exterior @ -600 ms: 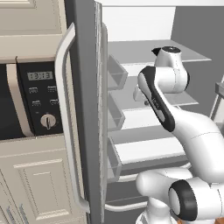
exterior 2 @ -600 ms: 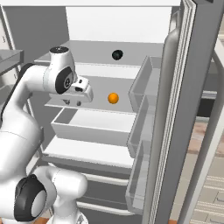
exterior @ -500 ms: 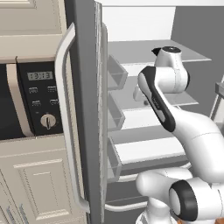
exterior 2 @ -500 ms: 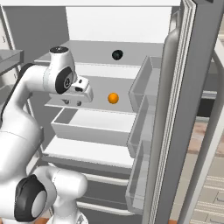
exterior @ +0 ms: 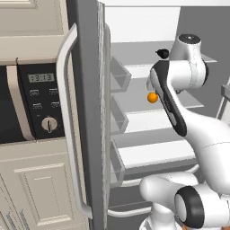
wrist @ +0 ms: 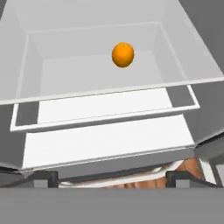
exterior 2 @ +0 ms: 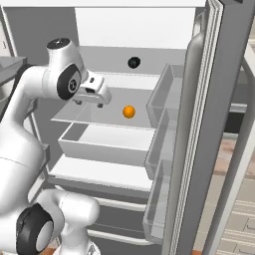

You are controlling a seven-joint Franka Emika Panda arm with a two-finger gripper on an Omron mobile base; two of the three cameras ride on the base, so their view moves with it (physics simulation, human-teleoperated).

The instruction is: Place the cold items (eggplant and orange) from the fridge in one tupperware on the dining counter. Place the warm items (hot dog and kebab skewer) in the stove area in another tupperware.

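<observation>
Fridge [exterior 2: 224, 99] stands open, white inside, door swung wide with grey bins on its inner face. Landmark for all positions: the orange [exterior 2: 129, 111].

Orange [exterior: 152, 97] [wrist: 123, 54] sits on a glass shelf [exterior 2: 99, 117] in the middle of the fridge, resting free, nothing touching it. Above and behind the orange, on the next shelf up, a small dark round item [exterior 2: 133, 63]; too small to identify. Directly below the orange's shelf, a white drawer [exterior 2: 99, 144] is pulled partly out.

Gripper [exterior 2: 92, 102] hangs at about the orange's height, near it but apart, at the shelf's front edge on the side away from the door bins. Jaws spread wide, holding nothing. In the hand view the orange lies ahead of the jaws, beyond the shelf's front edge.

Beside the fridge, on the far side of the door from the orange, a cream cabinet with a black oven panel [exterior: 42, 103].
</observation>
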